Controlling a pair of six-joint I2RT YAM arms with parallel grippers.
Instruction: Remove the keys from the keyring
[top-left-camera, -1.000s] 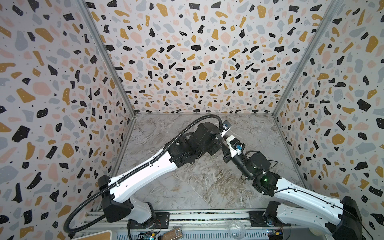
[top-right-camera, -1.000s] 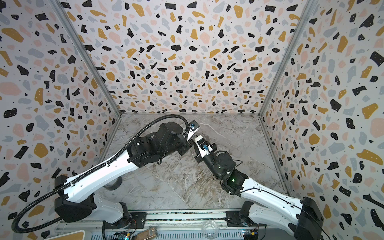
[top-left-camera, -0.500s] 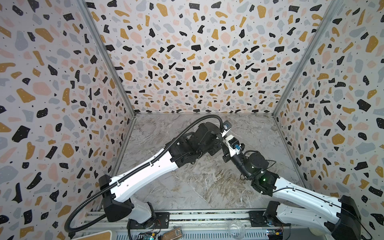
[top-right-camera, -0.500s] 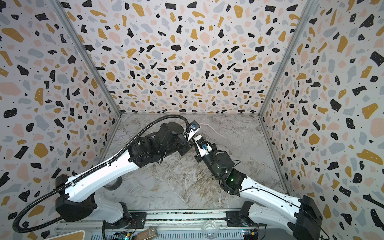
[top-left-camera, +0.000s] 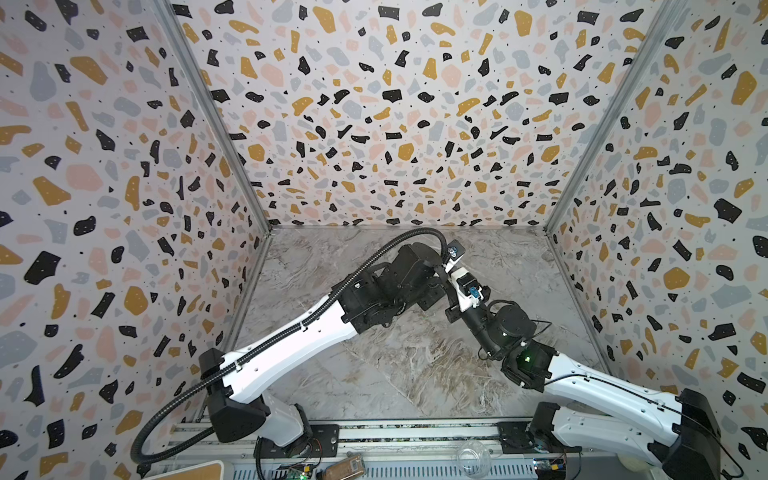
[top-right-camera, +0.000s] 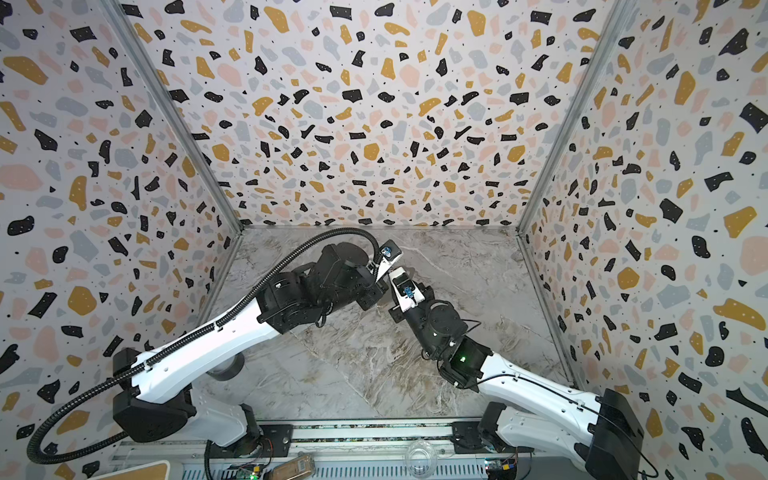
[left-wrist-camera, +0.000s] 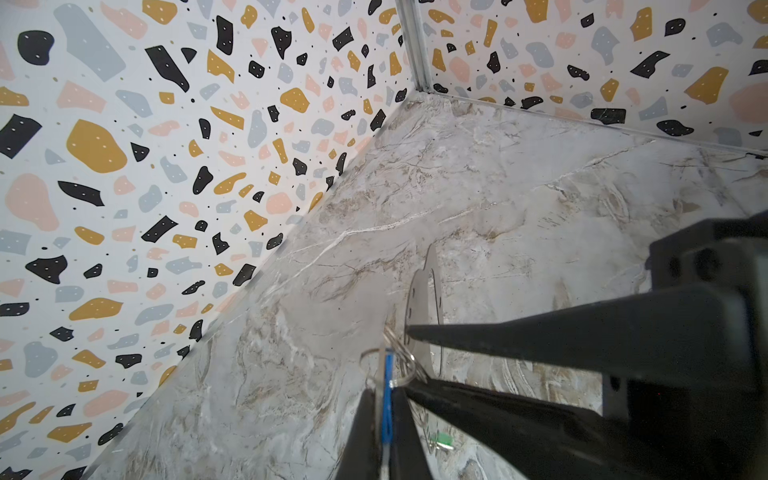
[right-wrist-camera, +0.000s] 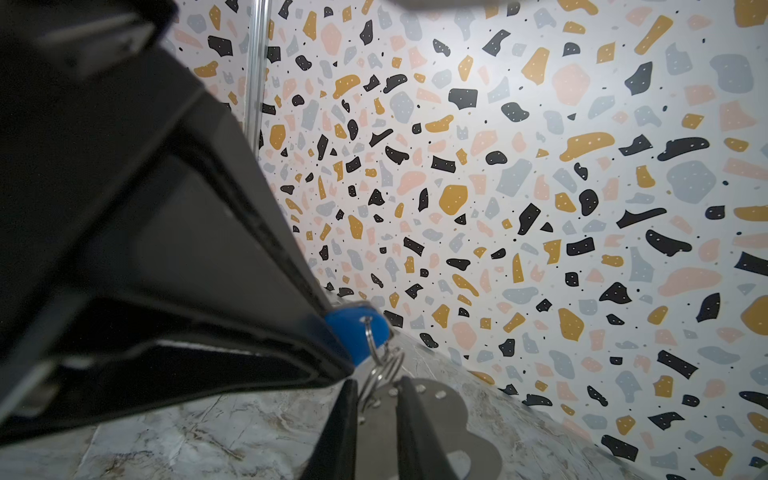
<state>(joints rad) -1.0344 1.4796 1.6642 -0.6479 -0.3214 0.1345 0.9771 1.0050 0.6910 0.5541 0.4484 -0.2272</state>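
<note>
Gleaming rings (right-wrist-camera: 385, 368), flat keyring (right-wrist-camera: 446, 415), blue tag (right-wrist-camera: 351, 332)

**White Shells, Black Joints**

The left arm (top-left-camera: 291, 345) and right arm (top-left-camera: 602, 386) pair white shells with black housings. A ribbed black conduit (top-left-camera: 409, 232) lines the left; a green light (top-left-camera: 527, 357) dots the right. The left gripper (left-wrist-camera: 406, 358) has tapered black fingers (left-wrist-camera: 582, 336).

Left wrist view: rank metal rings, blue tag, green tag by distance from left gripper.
1. blue tag, pinched at the left gripper tips.
2. metal rings, just past it, by the right gripper tips.
3. green tag, hanging with the keyring.
</note>
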